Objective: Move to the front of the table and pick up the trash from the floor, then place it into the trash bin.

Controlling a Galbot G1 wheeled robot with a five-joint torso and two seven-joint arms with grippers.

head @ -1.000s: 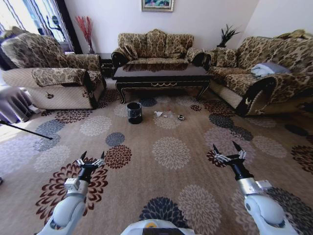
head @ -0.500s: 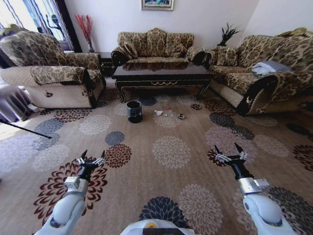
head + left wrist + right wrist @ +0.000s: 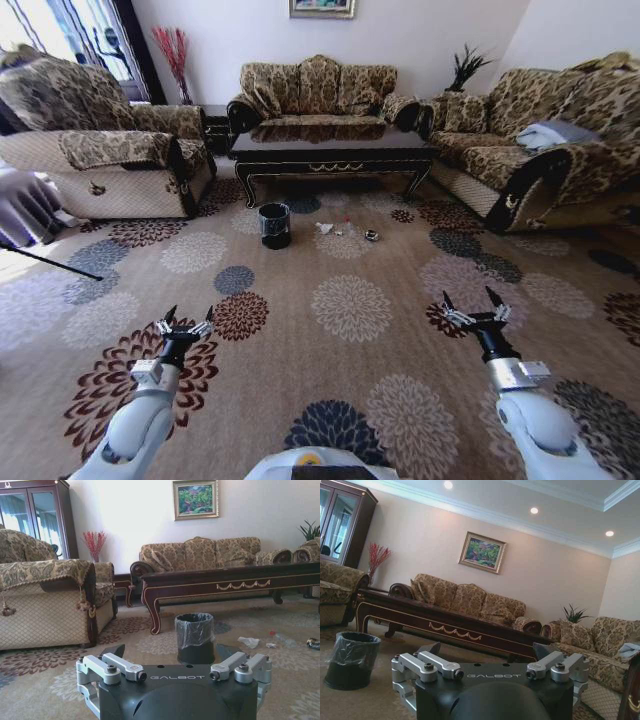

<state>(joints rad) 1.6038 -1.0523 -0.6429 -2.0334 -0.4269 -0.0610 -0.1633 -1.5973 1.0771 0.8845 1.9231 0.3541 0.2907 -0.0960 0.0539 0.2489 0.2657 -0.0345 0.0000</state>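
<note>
**Approach to the trash still to be closed**

The drive should be held straight toward the table (image 3: 330, 158), stopping short of the scraps so they are not run over. The trash (image 3: 345, 233) lies on the floor (image 3: 300, 340) just in front of the table, beside the trash bin (image 3: 274, 224). It is well ahead of the left gripper (image 3: 186, 323) and right gripper (image 3: 474, 304); both are held low, jaws spread open and empty.
</note>
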